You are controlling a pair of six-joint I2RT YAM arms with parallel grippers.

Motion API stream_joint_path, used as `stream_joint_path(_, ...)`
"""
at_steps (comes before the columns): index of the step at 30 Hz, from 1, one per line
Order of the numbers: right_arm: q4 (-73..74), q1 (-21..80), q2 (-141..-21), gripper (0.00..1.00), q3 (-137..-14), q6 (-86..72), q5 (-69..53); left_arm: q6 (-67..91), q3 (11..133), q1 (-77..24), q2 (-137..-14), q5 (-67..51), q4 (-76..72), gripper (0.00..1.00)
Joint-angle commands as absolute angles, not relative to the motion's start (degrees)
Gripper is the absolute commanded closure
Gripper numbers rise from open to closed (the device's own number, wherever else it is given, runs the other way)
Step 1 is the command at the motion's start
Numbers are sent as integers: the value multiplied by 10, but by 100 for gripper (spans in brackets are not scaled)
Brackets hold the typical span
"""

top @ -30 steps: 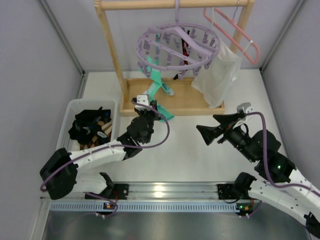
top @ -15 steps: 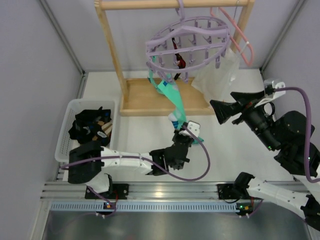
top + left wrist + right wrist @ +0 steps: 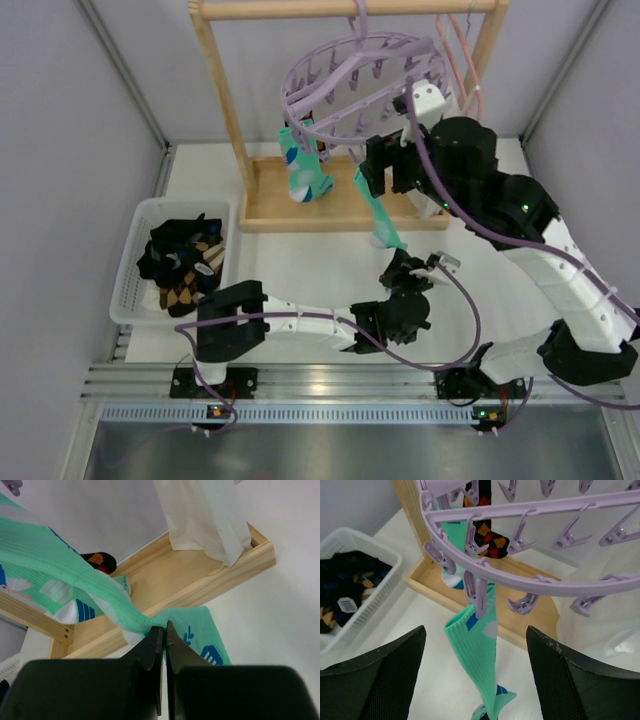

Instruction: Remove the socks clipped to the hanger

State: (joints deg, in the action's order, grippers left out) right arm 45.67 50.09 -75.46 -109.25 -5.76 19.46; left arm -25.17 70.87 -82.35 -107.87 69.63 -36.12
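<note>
The teal sock [image 3: 481,665] I'm after hangs by its cuff from one lavender clip [image 3: 481,602] on the ring hanger [image 3: 350,70]. Its long axis slants from that clip down toward the near edge of the surface [image 3: 300,270], where my left claw [image 3: 162,637] is pinched tight on its lower end. My right claw [image 3: 475,632] stands spread wide and holds nothing, right up at the rim with the clip just ahead of the gap between its fingers, so I judge the right arm best placed to work the clip while the left pulls the sock away.
</note>
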Motion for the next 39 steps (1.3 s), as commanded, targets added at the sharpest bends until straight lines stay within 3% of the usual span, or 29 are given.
stream_joint_path(1, 509, 497, -782, 23, -1125, -28, 226, -293, 740, -826, -1083, 709, -381, 100)
stream_joint_path(9, 478, 519, -839, 28, -1141, -18, 259, -333, 792, -827, -1134, 710, -380, 100)
stream_joint_path(19, 435, 531, -891, 26, -1136, -18, 376, -353, 833, -836, -1165, 708, -381, 100)
stream_joint_path(39, 353, 538, -944, 50, -1122, 33, 463, -349, 831, -842, -1150, 699, -381, 100)
